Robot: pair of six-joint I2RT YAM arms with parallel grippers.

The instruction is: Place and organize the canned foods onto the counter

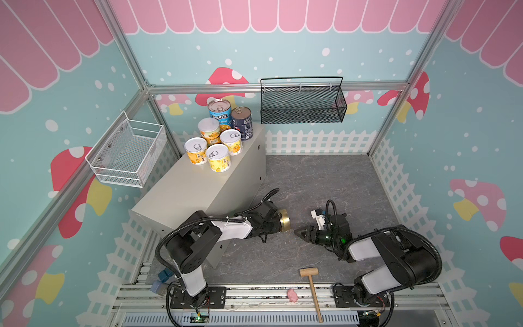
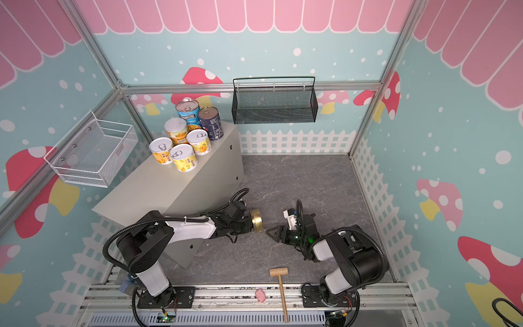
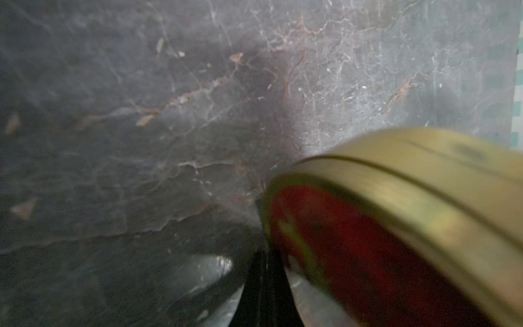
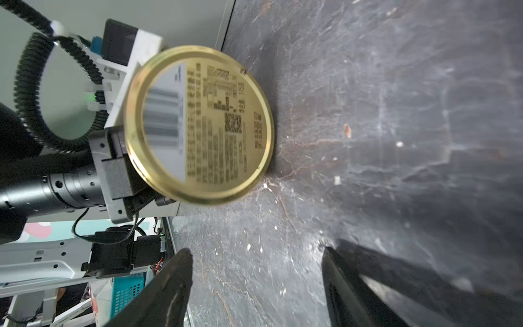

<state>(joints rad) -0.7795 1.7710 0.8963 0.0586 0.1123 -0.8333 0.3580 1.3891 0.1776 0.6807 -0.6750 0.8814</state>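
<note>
Your left gripper (image 1: 277, 223) is clamped on the gold tin (image 1: 286, 220) at 6 o'clock, beside the counter (image 1: 184, 192). Your right gripper (image 1: 299, 233) is spread, holding nothing. At 11 o'clock, six cans (image 1: 218, 157) stand on the counter's far end. You've got the black mesh basket (image 1: 302, 113) at 12 and the white wire basket (image 1: 150, 153) at 9.

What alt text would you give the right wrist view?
A flat gold tin, clamped by the left gripper, shows its barcoded, text-covered base to the camera. In the foreground the right gripper is open and empty over the grey marbled floor; the beige counter sits behind.
</note>
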